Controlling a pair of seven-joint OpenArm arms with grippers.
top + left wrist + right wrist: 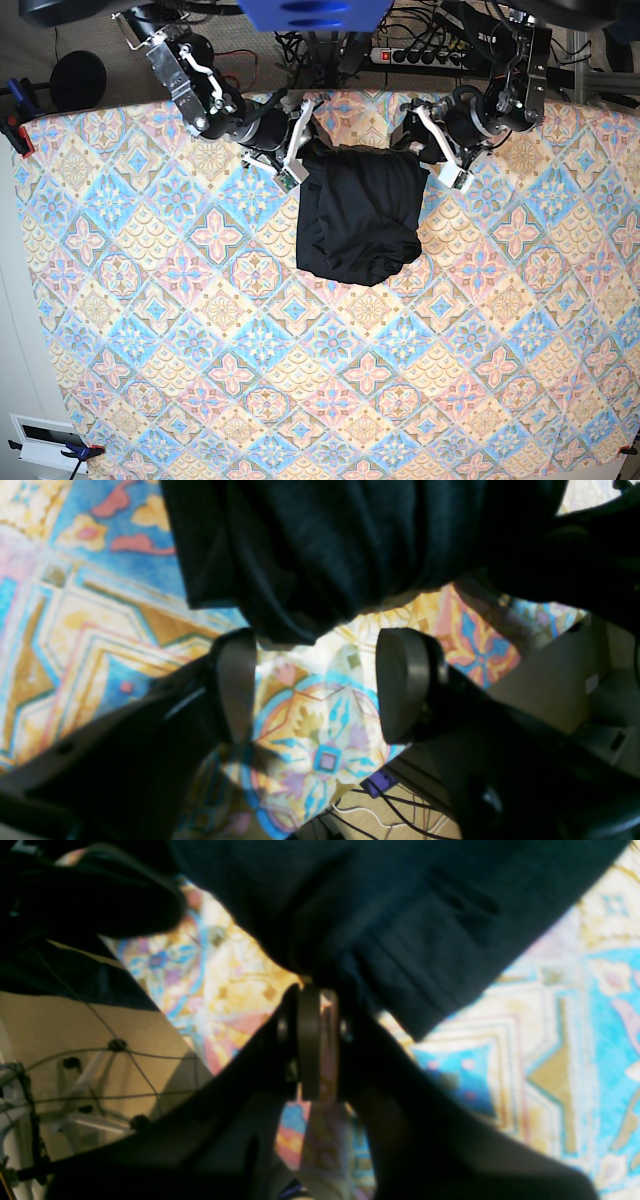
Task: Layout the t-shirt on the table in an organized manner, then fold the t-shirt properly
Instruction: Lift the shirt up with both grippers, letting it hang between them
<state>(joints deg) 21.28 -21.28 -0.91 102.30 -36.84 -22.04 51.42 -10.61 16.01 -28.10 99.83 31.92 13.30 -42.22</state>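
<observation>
Right end effector (320, 1040) is shut but empty, the t-shirt (358, 215) just beyond its tips; in its wrist view only the patterned surface shows in the thin gap between the pads. My left end effector (320, 685) stands released, pads spread with only the patterned surface (200, 350) showing between them, and the shirt's hem hangs just ahead of its fingertips (400, 680) without being gripped.

From the base view the shirt sits bunched in a dark, roughly rectangular heap between the two end effectors, its far edge drawn up to them and the rest lying toward the middle of the surface. I judge the right side is not holding the cloth yet, and neither is the left; with both corners held the shirt could be stretched flat. I read this as the laying-out stage, with folding not yet begun. Thin fabric like this could slip from a shallow pinch.
</observation>
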